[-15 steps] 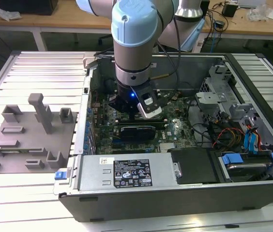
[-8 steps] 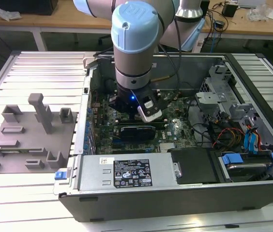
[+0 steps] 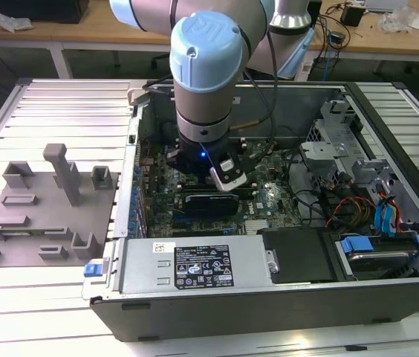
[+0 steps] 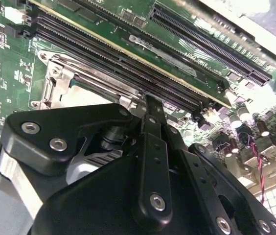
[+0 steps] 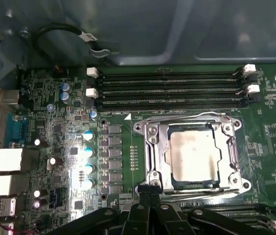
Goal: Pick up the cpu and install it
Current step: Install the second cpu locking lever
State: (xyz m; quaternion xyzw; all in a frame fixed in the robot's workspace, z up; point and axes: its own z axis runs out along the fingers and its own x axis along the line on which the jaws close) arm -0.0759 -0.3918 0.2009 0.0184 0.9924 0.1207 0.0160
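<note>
Motherboard socket frame rims the cpu; end effector alongside.

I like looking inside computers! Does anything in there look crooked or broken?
Nothing stands out. The cpu lies flat and square inside its socket frame on the green motherboard. The hand is at the frame's edge.

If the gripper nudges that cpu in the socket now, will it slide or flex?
The cpu probably won't slide: it lies flat inside the metal socket frame, walled on all sides. Its shiny metal top looks rigid, likely slick to grip. The gripper sits at the frame's edge.
</note>
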